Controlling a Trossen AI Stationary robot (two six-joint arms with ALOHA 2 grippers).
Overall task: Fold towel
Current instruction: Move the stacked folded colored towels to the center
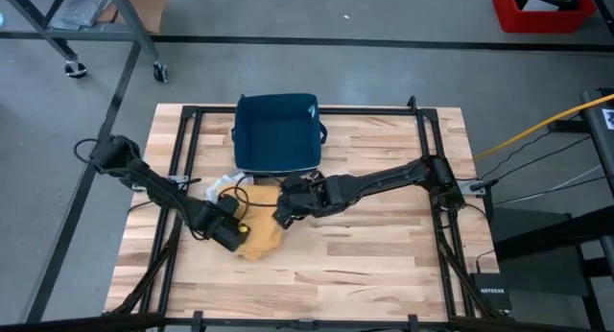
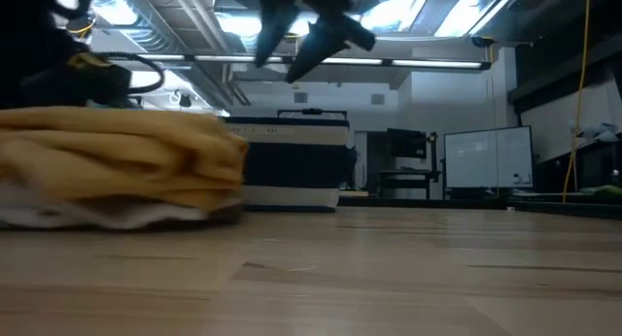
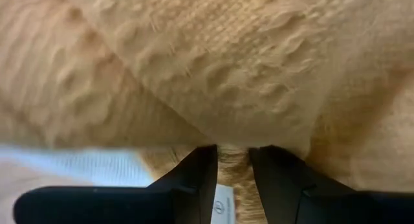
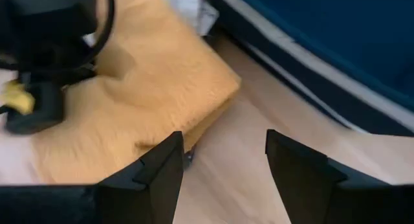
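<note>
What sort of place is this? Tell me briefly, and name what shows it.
Probably a robotics lab or workshop. The wooden table stands on a bare concrete floor, with wheeled metal racks beside it; the low view shows monitors and exposed ceiling ducts behind.

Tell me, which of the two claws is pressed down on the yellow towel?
The left gripper sits on the yellow towel; the right gripper hovers open beside its edge.

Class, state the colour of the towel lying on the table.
The towel is mustard yellow, clearest in the right wrist view.
</note>
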